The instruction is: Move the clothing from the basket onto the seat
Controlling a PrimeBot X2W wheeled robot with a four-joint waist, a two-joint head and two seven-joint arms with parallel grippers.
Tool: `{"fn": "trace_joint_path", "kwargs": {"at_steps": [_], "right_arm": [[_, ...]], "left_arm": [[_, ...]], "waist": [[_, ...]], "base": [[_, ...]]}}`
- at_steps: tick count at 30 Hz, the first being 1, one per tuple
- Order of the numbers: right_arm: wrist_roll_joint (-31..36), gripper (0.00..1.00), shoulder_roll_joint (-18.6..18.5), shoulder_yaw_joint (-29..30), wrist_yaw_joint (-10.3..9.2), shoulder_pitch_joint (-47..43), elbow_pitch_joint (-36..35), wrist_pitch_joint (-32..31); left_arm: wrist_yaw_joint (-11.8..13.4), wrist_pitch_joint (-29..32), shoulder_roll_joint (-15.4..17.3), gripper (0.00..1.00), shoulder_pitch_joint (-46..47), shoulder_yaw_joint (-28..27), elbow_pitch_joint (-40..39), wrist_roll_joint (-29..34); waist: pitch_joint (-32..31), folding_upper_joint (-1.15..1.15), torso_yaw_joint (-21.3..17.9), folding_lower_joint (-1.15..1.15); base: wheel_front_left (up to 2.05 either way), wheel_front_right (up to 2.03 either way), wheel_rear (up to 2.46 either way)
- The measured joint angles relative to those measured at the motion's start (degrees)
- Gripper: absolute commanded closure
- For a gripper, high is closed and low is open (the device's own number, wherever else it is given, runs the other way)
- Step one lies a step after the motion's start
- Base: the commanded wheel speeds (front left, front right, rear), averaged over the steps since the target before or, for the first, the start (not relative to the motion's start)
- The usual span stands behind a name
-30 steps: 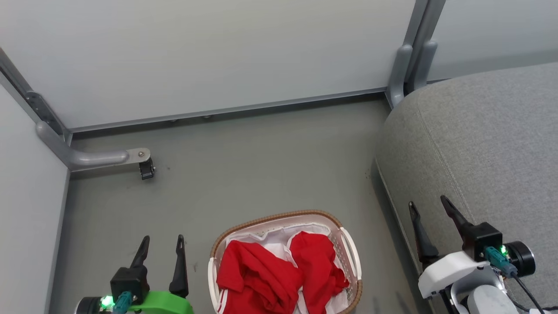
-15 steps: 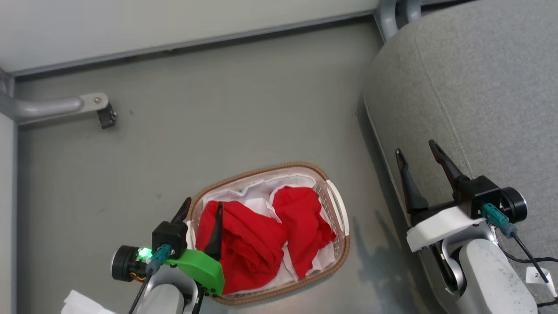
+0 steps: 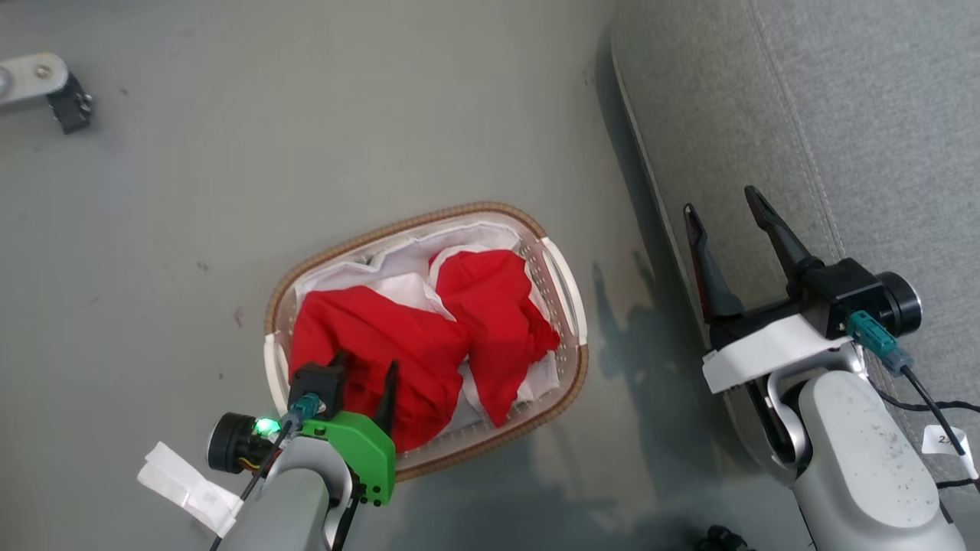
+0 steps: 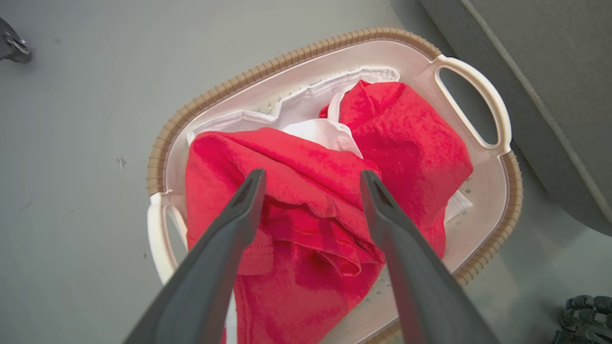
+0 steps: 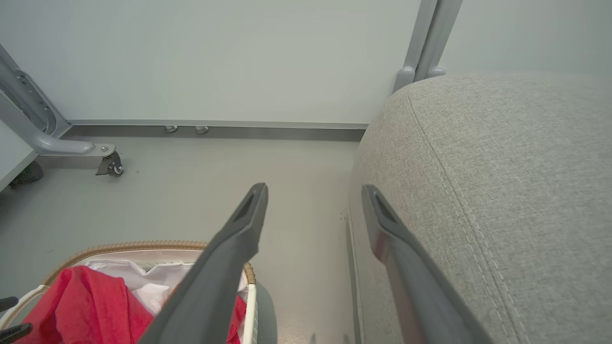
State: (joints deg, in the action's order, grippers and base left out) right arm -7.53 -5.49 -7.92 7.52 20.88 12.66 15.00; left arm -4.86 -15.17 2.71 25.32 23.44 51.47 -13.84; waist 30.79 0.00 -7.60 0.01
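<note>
Left gripper (image 3: 366, 369) hangs with fingers spread and empty just above the red clothing (image 3: 398, 337), which lies heaped in the basket (image 3: 429, 217) on the floor (image 3: 191, 191). Right gripper (image 3: 720, 205), likewise spread and empty, hovers at the left edge of the seat (image 3: 842, 115), beside the basket.

- A small white paper tag (image 3: 948, 444) hangs on the thin black cable (image 3: 922, 394) behind my right gripper (image 3: 720, 200).
- Its dark print begins with "2"; the rest is too small to read.
</note>
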Motion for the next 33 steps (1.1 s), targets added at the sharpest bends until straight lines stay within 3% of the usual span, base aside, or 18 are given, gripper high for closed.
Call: {"fn": "trace_joint_path", "kwargs": {"at_steps": [11, 18, 33], "right_arm": [[-0.5, 0.0, 0.3, -0.5, 0.0, 2.4, -0.6, 0.0], [-0.8, 0.0, 1.0, -0.4, 0.0, 3.0, -0.7, 0.0], [-1.6, 0.0, 2.3, -1.5, 0.0, 4.3, -0.6, 0.0]], "left_arm": [[0.2, 0.0, -0.1, 0.0, 7.8, 4.7, 13.5, -5.6], [0.2, 0.0, 0.0, 0.0, 12.0, 6.6, 17.2, -7.5], [2.8, 2.5, 0.4, 0.0, 18.9, 11.8, 21.1, -3.8]], "waist": [[8.8, 0.0, -3.3, 0.0], [12.5, 0.0, -5.4, 0.0], [17.0, 0.0, -8.5, 0.0]], "base": [[0.0, 0.0, 0.0], [0.0, 0.0, 0.0], [0.0, 0.0, 0.0]]}}
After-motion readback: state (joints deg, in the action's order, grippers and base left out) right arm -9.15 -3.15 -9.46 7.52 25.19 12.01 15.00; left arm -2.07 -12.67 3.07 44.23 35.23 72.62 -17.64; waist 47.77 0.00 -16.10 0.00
